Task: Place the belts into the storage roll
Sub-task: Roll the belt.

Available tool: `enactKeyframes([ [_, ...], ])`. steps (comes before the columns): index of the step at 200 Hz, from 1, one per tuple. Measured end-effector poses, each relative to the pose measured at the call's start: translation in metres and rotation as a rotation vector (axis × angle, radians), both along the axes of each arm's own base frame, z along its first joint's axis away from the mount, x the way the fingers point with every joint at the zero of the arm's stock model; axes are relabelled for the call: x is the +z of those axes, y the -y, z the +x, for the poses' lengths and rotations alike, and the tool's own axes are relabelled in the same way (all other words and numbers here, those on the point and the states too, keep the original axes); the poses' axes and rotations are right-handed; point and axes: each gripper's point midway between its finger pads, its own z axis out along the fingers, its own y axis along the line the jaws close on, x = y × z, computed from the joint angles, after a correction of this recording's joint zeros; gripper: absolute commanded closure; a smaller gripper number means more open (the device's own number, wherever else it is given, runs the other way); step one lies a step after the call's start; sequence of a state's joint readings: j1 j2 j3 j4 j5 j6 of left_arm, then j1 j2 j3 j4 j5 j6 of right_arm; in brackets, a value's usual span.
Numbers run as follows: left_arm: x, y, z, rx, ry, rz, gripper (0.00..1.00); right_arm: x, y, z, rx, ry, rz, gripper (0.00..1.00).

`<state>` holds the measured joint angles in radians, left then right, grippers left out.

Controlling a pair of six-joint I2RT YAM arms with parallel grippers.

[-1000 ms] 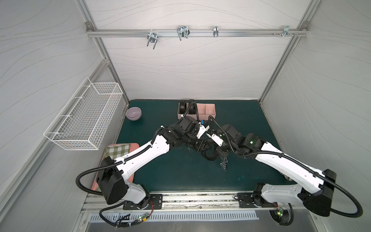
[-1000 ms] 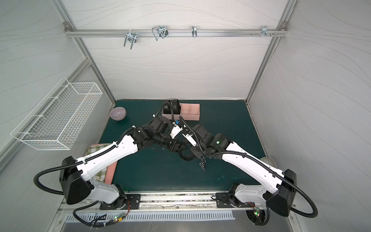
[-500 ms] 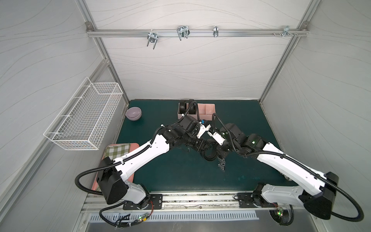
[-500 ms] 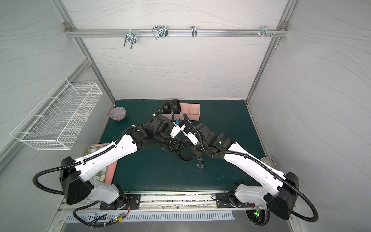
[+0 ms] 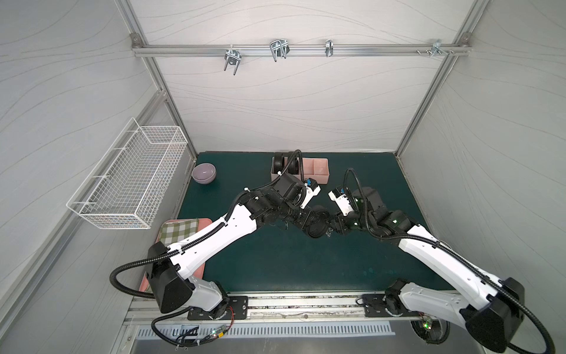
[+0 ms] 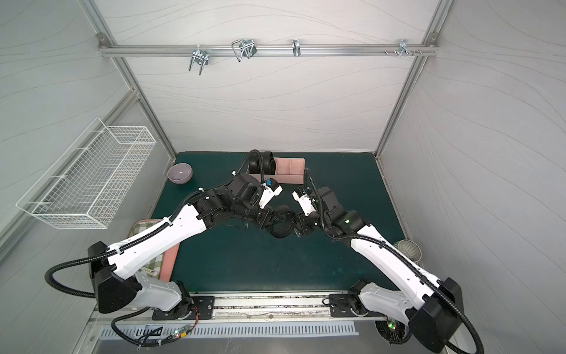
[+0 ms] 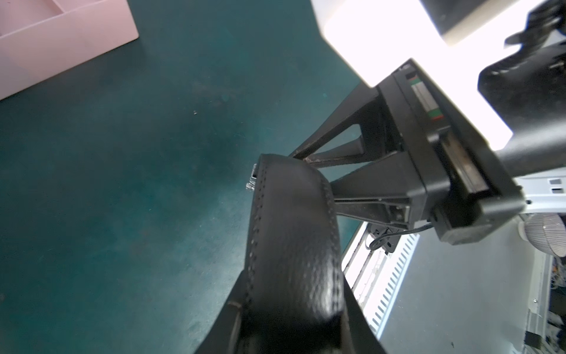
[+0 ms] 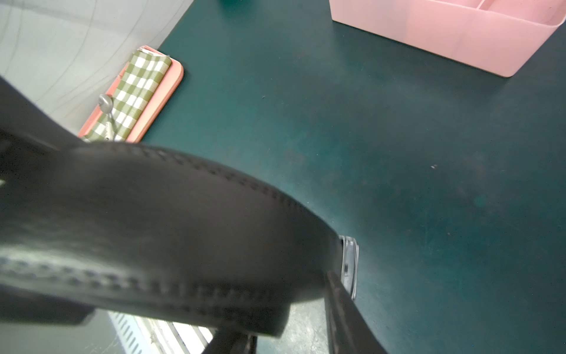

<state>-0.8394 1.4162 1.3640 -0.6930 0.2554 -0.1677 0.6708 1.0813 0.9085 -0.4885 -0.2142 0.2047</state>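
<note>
A black belt point(image 5: 318, 226) wound into a coil hangs over the green mat between the two arms. My left gripper point(image 7: 294, 275) is shut on it, the strap point(image 7: 291, 233) filling the space between its jaws. My right gripper point(image 8: 294, 312) faces it, open, its fingers point(image 7: 346, 159) standing loosely at the coil's rim by the metal buckle point(image 8: 349, 263). The pink storage roll point(image 5: 318, 171) stands at the back of the mat. Two coiled belts point(image 6: 255, 164) point(image 6: 269, 164) sit in its left compartments, and its right ones look bare.
A purple bowl point(image 5: 204, 173) stands at the back left. A white wire basket point(image 5: 131, 180) hangs on the left wall. A flat pink tray with a checked cloth point(image 5: 180, 230) lies under the left arm. A ribbed grey bowl point(image 6: 407, 249) sits at the right edge.
The right jaws have opened. The buckle end that dangled below the right gripper now lies against the coil. The right wrist has drawn back a little; the left arm has hardly moved.
</note>
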Motion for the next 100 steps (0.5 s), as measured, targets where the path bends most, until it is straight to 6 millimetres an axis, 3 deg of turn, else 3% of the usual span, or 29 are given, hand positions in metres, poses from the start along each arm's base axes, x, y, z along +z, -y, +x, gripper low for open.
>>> enactKeyframes([
  [45,0.005,-0.003,0.0,0.008,0.016,-0.002,0.91,-0.001,-0.006,0.001,-0.037,-0.032,0.09,0.5],
  [100,0.004,-0.003,-0.001,0.009,0.017,0.002,0.91,0.003,-0.016,0.008,-0.051,-0.026,0.159,0.5],
])
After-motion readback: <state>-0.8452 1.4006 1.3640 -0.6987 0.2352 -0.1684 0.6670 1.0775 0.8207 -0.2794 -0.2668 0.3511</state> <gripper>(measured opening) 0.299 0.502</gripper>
